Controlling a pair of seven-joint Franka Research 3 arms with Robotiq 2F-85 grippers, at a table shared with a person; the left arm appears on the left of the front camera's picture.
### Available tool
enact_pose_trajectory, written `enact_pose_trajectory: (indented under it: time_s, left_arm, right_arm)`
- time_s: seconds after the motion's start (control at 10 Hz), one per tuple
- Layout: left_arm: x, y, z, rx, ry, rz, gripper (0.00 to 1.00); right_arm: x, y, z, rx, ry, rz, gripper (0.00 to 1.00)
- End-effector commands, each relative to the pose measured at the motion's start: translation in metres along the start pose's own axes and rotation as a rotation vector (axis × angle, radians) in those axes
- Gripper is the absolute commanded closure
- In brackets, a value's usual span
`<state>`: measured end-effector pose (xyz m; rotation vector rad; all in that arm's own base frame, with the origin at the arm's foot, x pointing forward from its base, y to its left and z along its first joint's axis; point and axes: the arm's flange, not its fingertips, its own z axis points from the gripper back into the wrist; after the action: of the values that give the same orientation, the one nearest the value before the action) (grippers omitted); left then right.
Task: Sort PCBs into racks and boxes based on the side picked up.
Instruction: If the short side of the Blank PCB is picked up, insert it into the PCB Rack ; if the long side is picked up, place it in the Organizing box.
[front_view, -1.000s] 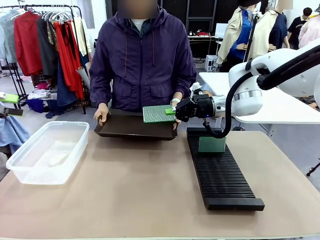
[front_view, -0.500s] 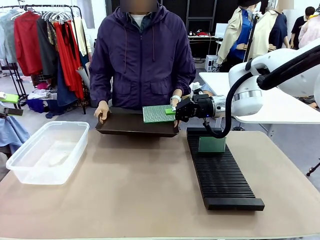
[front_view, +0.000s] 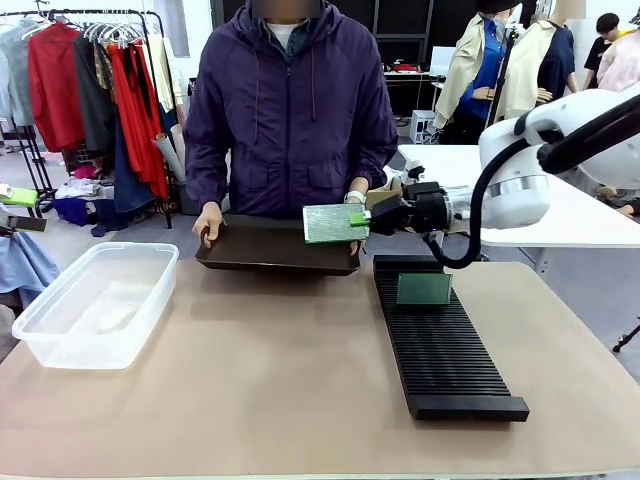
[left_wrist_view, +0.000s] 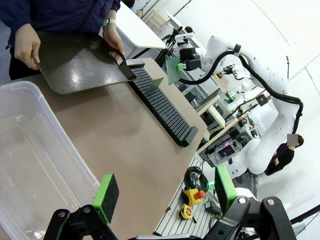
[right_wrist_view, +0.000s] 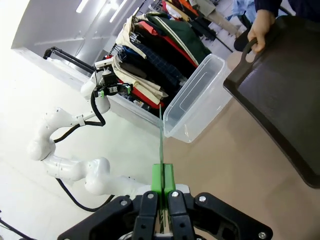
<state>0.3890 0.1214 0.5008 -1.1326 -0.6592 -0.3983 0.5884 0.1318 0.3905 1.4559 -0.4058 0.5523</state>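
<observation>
Over the far edge of the counter (front_view: 300, 400), above the right end of the black tray (front_view: 260, 255) held up by a person's hands (front_view: 208, 222): right tool (front_view: 360, 219) pinched shut on the right edge of a circuit board (front_view: 333, 223). Held nearly flat, paler face seemingly up, long axis running left to right. Seen edge-on in the right wrist view, as a thin line rising from between the closed green pads (right_wrist_view: 157, 177).

Just near and right of that tool — the slotted black rack (front_view: 445, 350), long axis near to far, slots crosswise, with another board (front_view: 423, 289) standing upright towards its far end. Well apart on the left, the clear tub (front_view: 95, 300); left tool (left_wrist_view: 165, 192) hanging by it, spread wide, holding nothing.

Judged from this: carrying step, board in the air and not yet placed. Rack much nearer the right tool than the tub. For the rack, needs tipping from flat to upright and lining up with a free slot — likely one just nearer than the standing board. For the tub, a long reach across the middle.
</observation>
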Motion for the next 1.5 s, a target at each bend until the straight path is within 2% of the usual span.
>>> enact_pose_trajectory:
  time_s: [0.0,0.4,0.9,1.2,1.4]
  left_arm:
    - [0.001,-0.002,0.0,-0.004,-0.003,0.005,0.0]
    - [0.001,-0.002,0.0,-0.004,-0.003,0.005,0.0]
    - [0.001,-0.002,0.0,-0.004,-0.003,0.005,0.0]
    - [0.001,-0.002,0.0,-0.004,-0.003,0.005,0.0]
    - [0.001,-0.002,0.0,-0.004,-0.003,0.005,0.0]
  right_arm:
    - [-0.028,0.012,0.019,-0.022,-0.004,0.042,1.0]
    - [-0.084,0.001,0.074,0.022,-0.059,0.129,1.0]
    - [-0.134,-0.008,0.146,-0.011,-0.075,0.248,1.0]
    - [-0.157,-0.015,0.166,-0.035,-0.095,0.331,1.0]
    - [-0.172,-0.023,0.164,-0.039,-0.107,0.429,1.0]
